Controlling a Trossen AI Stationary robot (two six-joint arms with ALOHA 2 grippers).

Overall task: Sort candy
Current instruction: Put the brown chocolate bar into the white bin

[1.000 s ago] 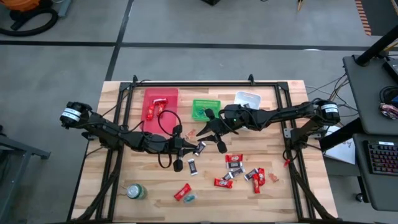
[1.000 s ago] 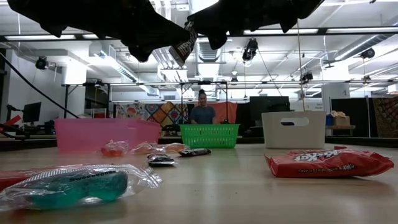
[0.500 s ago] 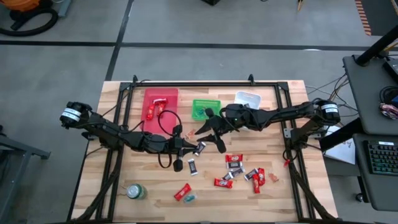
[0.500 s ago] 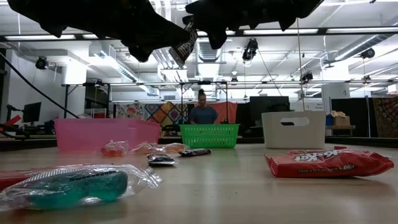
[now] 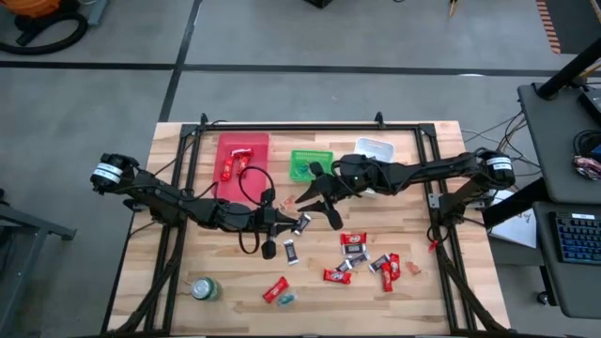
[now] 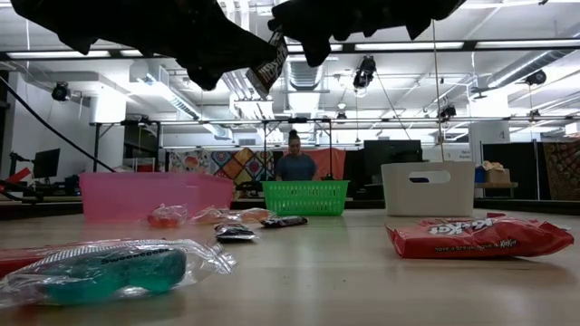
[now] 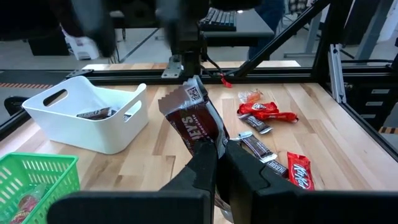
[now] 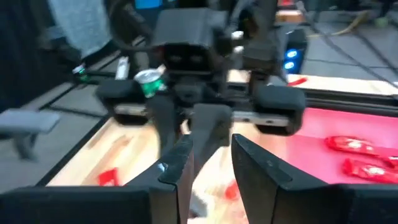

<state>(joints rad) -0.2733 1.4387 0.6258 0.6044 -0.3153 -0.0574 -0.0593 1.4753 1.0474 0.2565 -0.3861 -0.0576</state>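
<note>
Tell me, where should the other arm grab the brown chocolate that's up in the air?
Probably the free upper end of the brown chocolate bar, coming from above. The left gripper pinches its lower end, so only the tilted top half sticks out. The right gripper is open and close by.

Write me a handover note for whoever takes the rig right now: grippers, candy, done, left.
Left gripper: shut on a dark brown candy bar, held above mid-table.
Right gripper: open, facing the left one near the bar, holding nothing.
Bins along the far edge: the red tray holds three red bars, the green basket holds a piece or two, the white bin holds dark bars.
Left to sort: the loose pile of red and dark bars, more candies mid-table, and a red and a teal piece at the near edge.
</note>
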